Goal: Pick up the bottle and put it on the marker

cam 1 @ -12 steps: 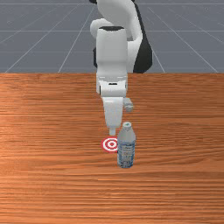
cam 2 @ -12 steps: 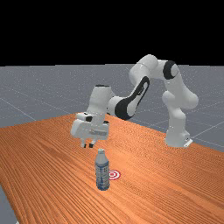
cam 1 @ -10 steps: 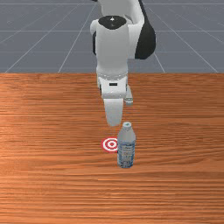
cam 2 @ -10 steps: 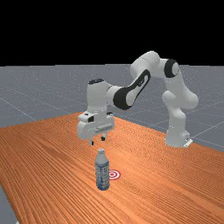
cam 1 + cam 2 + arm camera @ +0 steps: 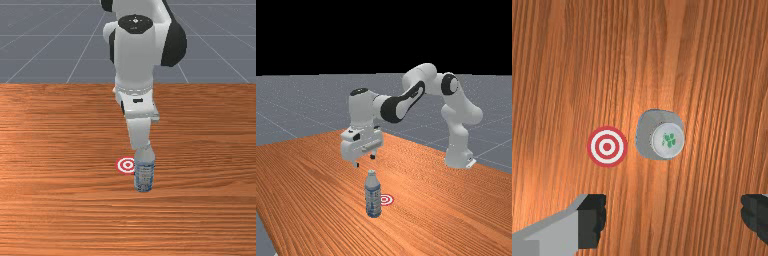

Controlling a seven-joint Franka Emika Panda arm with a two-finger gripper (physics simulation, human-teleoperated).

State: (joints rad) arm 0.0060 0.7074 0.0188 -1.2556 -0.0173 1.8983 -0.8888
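Bottle (image 5: 144, 172): upright on the surface (image 5: 60, 210) — just beside the marker (image 5: 126, 165), at the front view's right of it and nearer that camera.
Marker: flat on the surface, apart from the bottle.
Arm base (image 5: 458, 157): on the surface, at the far view's right — well apart from both.

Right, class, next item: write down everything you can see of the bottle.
The bottle stands upright on the table, beside the target marker and off it, toward the front view's right. Its pale grey shoulder, plastic by its look, narrows toward a round, whitish cap with a green print on top. A blue-and-white label covers the lower part. Only the table touches it; the open gripper is above, apart.
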